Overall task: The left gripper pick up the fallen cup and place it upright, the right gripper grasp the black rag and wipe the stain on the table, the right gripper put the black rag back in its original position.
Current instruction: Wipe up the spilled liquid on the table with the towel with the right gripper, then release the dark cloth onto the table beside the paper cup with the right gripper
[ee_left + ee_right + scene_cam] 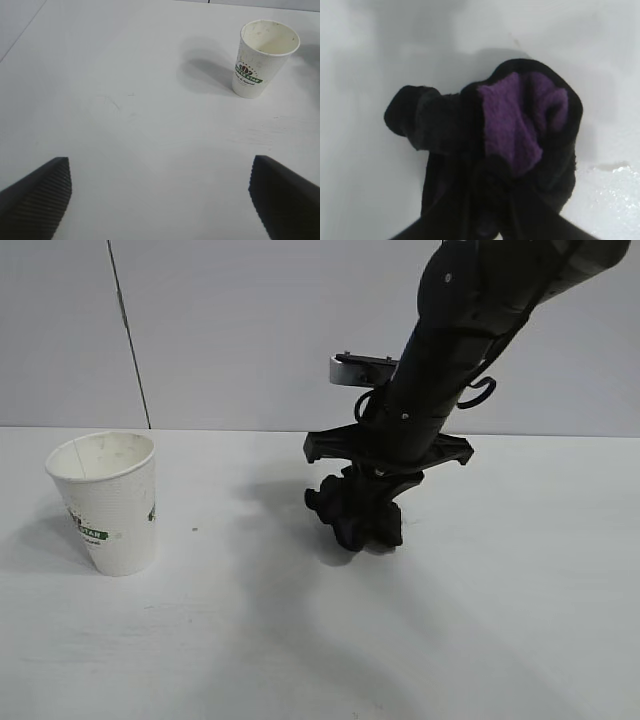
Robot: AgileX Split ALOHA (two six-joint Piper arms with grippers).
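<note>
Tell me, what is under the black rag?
The black rag, held by the right gripper, presses on the table. A wet smear shows beside it; any stain beneath is covered.

You see a white cup (108, 502) with green logo, a black rag (490, 150) showing purple folds, a plain white table (500, 620).

You've got a paper cup (107, 502), matt white with speckled walls inside. The black rag (520, 135) looks like fuzzy terry cloth, purple pile in the folds. Table (500, 620) is smooth and matt; left gripper's fingers (42, 192) look finely ribbed, rubbery.
</note>
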